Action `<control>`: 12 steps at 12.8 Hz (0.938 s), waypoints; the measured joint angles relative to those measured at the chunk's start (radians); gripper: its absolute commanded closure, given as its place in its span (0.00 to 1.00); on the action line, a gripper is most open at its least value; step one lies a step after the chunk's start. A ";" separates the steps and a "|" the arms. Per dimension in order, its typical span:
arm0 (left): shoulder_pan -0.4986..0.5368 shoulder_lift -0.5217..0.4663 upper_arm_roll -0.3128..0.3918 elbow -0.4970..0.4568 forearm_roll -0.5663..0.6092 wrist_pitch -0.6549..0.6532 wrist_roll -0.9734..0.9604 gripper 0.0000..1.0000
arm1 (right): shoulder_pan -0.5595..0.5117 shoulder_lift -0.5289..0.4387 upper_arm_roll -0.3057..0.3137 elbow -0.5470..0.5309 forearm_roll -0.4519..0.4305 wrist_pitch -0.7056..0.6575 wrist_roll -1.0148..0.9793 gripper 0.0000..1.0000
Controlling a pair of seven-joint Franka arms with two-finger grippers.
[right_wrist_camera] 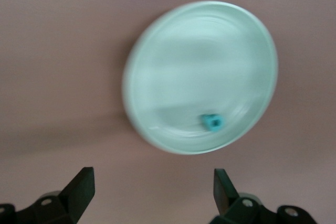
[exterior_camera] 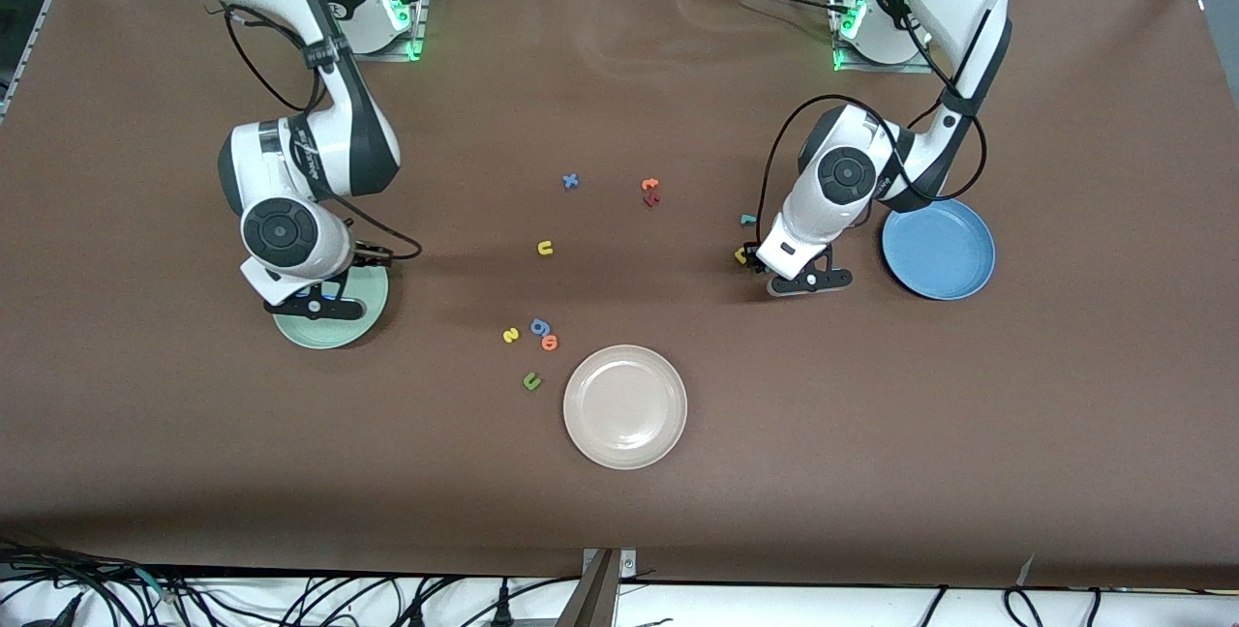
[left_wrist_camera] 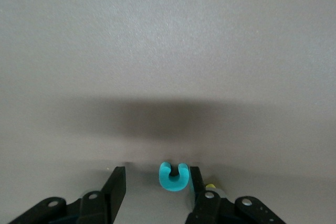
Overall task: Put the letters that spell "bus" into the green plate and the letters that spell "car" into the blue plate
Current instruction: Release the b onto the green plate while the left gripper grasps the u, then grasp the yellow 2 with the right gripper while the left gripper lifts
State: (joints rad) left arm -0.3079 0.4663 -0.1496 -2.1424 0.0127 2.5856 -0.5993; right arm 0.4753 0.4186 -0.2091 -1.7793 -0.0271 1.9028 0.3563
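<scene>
Letters for "bus" and "car" lie scattered, and only 1 appears delivered: a small teal piece, probably the "b" (right_wrist_camera: 212,123), sits inside the green plate (right_wrist_camera: 157,40) near its rim. The right gripper (right_wrist_camera: 152,190) hangs over that plate with its fingers spread wide and nothing between them, which fits a letter just dropped there. That plate lies at the right arm's end of the table.

The left gripper (left_wrist_camera: 157,192) is down at the tabletop beside the blue plate (exterior_camera: 953,271), which looks empty. Its fingers stand part open with the teal "c" (left_wrist_camera: 173,176) between them, close to 1 finger and clear of the other, so I judge the grasp not yet made. The yellow "a" (exterior_camera: 740,255) lies just beside it, and the teal "r" (exterior_camera: 747,220) a little farther from the front camera. These 3 cluster near the blue plate, so the left arm's trips should be short.

Counted: 3 plates, green, blue and a beige-white plate (exterior_camera: 581,424) nearest the camera. Mid-table lie the yellow "u" (exterior_camera: 545,248) and, nearer the camera, the yellow "s" (exterior_camera: 510,335). Distractors number 6: a blue "g" (exterior_camera: 540,327), an orange "o" (exterior_camera: 550,343), a green "u" (exterior_camera: 530,380), a blue cross-shaped letter (exterior_camera: 570,181), an orange piece (exterior_camera: 649,185) and a dark red piece (exterior_camera: 651,200).
</scene>
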 measured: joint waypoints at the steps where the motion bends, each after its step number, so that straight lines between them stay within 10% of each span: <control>1: -0.005 0.004 0.000 0.000 0.000 0.000 -0.003 0.43 | 0.003 0.001 0.006 0.020 0.065 0.001 0.000 0.01; 5: -0.014 0.016 0.000 0.001 0.000 0.002 -0.004 0.43 | 0.048 0.054 0.013 0.026 0.223 0.223 0.069 0.13; 12: -0.017 0.029 0.000 0.002 0.000 0.025 -0.004 0.43 | 0.122 0.330 0.017 0.199 0.227 0.449 0.711 0.20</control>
State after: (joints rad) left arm -0.3246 0.4949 -0.1492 -2.1401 0.0127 2.6105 -0.6038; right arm 0.5976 0.7491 -0.1917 -1.5801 0.2003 2.3515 1.0671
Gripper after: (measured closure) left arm 0.427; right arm 0.172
